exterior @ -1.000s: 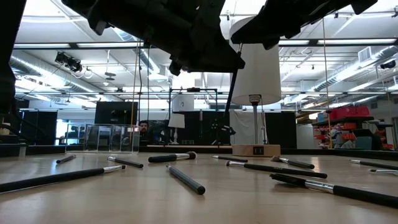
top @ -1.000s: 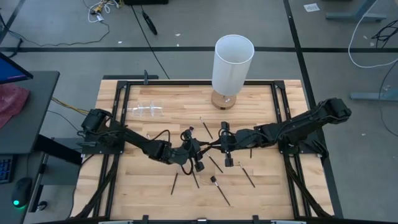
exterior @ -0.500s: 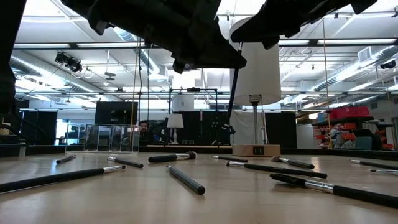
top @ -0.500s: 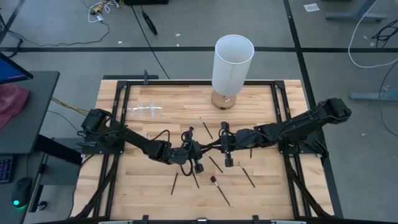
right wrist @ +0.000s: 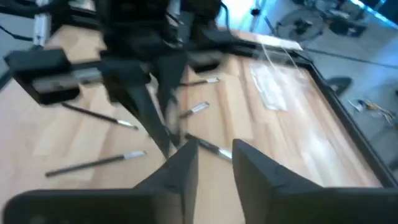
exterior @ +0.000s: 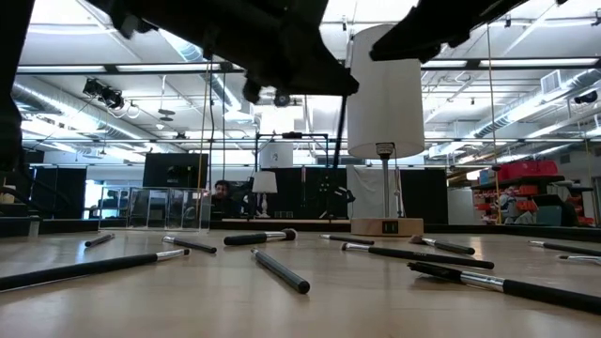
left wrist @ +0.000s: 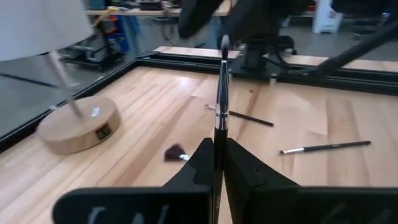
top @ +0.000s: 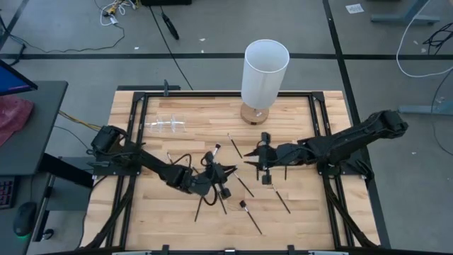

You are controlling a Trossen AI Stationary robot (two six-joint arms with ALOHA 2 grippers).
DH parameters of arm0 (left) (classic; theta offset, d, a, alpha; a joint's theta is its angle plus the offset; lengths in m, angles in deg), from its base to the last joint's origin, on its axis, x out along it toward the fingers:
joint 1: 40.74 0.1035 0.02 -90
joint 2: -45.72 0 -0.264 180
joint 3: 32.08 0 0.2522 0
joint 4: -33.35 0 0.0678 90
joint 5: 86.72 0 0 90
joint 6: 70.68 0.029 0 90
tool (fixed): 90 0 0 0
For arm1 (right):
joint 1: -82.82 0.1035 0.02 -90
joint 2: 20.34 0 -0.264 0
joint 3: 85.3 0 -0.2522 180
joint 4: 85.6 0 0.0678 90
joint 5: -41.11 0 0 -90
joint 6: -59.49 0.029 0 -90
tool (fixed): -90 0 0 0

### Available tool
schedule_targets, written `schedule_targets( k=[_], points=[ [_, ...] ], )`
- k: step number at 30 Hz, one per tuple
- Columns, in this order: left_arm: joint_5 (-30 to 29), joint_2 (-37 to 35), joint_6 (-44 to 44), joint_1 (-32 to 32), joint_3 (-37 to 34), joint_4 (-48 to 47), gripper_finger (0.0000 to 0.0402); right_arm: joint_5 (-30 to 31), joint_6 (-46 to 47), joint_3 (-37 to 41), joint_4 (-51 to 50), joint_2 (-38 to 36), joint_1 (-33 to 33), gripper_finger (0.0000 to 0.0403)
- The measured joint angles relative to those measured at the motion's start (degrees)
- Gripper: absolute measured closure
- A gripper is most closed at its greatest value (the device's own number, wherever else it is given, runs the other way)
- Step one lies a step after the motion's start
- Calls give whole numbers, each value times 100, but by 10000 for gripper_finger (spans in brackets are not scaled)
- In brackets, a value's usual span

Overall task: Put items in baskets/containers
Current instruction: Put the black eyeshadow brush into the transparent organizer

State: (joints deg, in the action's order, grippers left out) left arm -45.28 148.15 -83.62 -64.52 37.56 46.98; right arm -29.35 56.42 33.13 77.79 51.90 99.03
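My left gripper [left wrist: 219, 146] [top: 225, 172] hangs above the middle of the table, shut on a thin black makeup brush [left wrist: 221, 93]. The brush sticks out above and below the fingers. My right gripper [right wrist: 214, 162] [top: 262, 161] hovers just right of it, open, with nothing between its fingers. Several more brushes [top: 251, 216] [exterior: 282, 270] lie flat on the wooden table. The clear container [top: 164, 125] [right wrist: 273, 74] lies at the far left. My left gripper pinches the brush's black handle [left wrist: 218, 144] between its two fingers. The brush is held across the fingers, nearly upright. Its bristle tip [left wrist: 224, 42] points up, and the whole brush is lifted clear of the table.
A tall white cylinder on a round wooden base [top: 265, 71] [left wrist: 78, 127] stands at the far middle. A black frame [top: 322, 127] borders the table. Loose brushes [top: 282, 200] [top: 233, 147] are scattered below and around both grippers.
The two grippers met at the brush above mid-table. My right gripper has opened, let go of the brush and drawn back up and toward the table's right edge. The brush stays in my left gripper, which has swung slightly toward the near edge.
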Motion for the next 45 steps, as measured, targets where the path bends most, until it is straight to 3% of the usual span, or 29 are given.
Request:
schedule_targets(
  k=[5, 9, 19, 23, 26, 35, 40, 45],
  points=[
    [-1154, -409, -743, -343, 0, -1217, 387, 101, 347, 46, -724, -517, 174, 274],
    [-1760, -1110, -1969, -484, 0, -2931, 386, 101, 433, 590, -178, -654, 370, 271],
    [-1835, -2737, -5378, 73, 2, -7909, 387, -161, 1320, 2820, 3548, -299, 509, 284],
    [-1836, -3142, -6495, 561, 0, -9427, 384, -159, 1715, 3286, 4281, -203, 509, 287],
    [-1858, -3330, -6933, 986, -4, -10061, 386, -159, 1763, 3370, 4442, -183, 509, 287],
    [-1603, -3522, -6785, 2356, -131, -10365, 389, -222, 1578, 3370, 4741, -183, 507, 288],
    [-892, -3877, -5701, 2990, -1050, -8873, 389, -264, 1567, 3370, 4766, -183, 509, 288],
    [-834, -4438, -4728, 3430, -1892, -7258, 389, -262, 1565, 3370, 4818, -183, 515, 288]
  ],
)
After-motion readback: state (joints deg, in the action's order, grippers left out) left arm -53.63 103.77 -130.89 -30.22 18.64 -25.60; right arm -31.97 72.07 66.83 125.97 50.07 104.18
